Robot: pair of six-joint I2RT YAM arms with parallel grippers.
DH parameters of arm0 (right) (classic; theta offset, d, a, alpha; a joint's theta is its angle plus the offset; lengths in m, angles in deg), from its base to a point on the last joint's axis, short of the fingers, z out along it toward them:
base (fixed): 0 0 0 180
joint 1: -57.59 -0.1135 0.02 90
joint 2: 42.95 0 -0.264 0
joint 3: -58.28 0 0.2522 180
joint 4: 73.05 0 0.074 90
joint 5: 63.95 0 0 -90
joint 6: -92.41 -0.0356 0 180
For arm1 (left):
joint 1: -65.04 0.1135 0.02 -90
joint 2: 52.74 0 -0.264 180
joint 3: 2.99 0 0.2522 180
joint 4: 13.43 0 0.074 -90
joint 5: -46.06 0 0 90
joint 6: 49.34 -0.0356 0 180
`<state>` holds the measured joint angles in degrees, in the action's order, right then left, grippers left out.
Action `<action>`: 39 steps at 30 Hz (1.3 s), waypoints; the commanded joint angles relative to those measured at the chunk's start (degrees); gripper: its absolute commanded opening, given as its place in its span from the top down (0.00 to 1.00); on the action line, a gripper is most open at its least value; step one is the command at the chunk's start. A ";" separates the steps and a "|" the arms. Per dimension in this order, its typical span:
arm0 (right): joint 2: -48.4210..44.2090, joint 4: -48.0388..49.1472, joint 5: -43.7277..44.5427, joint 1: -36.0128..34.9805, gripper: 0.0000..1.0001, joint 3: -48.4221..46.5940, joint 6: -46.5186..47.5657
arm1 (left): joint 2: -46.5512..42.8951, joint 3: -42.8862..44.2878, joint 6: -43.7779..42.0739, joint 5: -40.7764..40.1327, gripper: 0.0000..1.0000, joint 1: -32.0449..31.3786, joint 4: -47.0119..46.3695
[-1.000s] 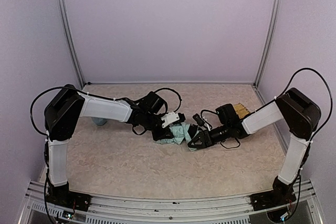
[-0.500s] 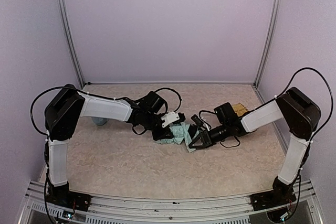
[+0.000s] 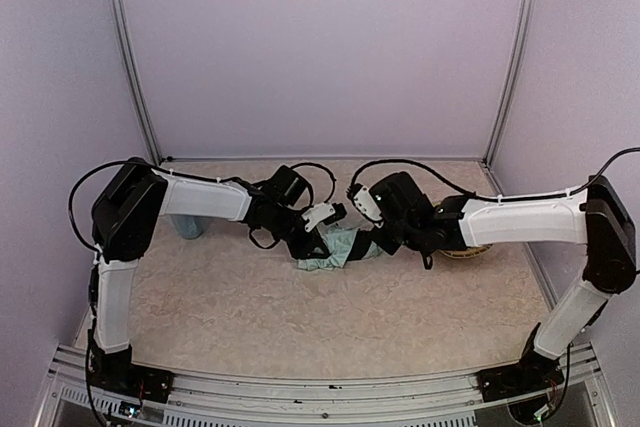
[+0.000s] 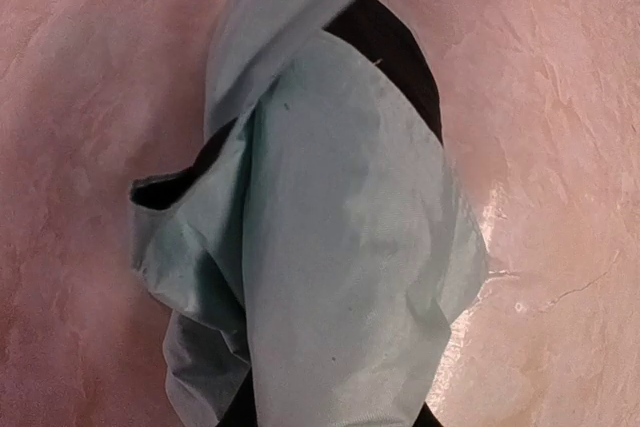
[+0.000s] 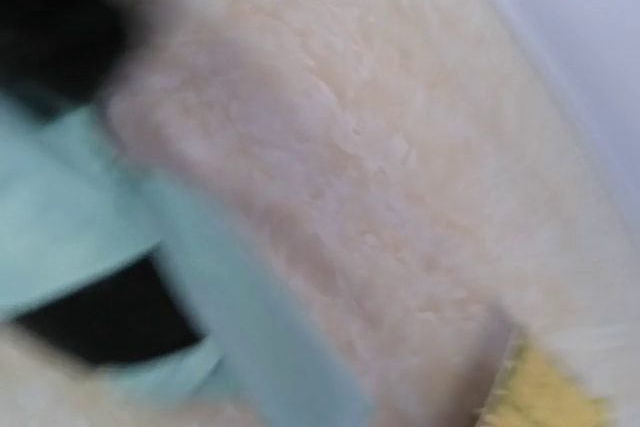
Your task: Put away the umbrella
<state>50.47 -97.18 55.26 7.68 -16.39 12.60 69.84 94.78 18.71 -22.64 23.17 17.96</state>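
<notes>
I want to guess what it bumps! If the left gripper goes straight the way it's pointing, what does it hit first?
The umbrella. Its mint fabric fills the left wrist view right in front of the left gripper, so close they may already be touching.

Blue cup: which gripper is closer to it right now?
Left. The left gripper is at the left end of the umbrella, to the right of the cup. The right gripper is farther right, at the umbrella's other end.
</notes>
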 commanded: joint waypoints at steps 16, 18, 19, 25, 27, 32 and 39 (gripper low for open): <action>11.76 -2.44 -6.65 -14.74 1.00 0.24 3.59 | 4.45 -0.79 18.29 5.02 1.00 10.53 -11.91; 14.52 -0.52 -8.01 -14.44 1.00 1.31 2.79 | 3.62 -1.67 19.09 5.57 1.00 10.58 -13.67; 16.07 0.21 -7.99 -14.28 1.00 1.49 2.61 | 3.26 -2.18 19.45 5.82 1.00 10.58 -14.84; 22.53 2.07 -7.60 -12.22 1.00 0.97 1.56 | -0.43 -7.55 20.05 8.81 1.00 9.96 -20.87; 22.75 3.67 -7.69 -11.11 1.00 1.61 1.42 | -1.05 -7.11 16.97 4.10 1.00 8.14 -17.84; 22.99 4.22 -5.68 -9.44 0.93 2.66 1.23 | -1.20 -7.80 11.43 -4.49 1.00 3.59 -12.52; 20.68 7.62 -8.04 -9.44 0.77 6.02 1.30 | -0.88 -7.33 12.29 -12.18 1.00 3.28 -12.86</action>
<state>69.42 -84.26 53.34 -1.90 -14.66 14.46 68.36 88.18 32.61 -25.96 25.75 3.71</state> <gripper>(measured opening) 0.205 0.239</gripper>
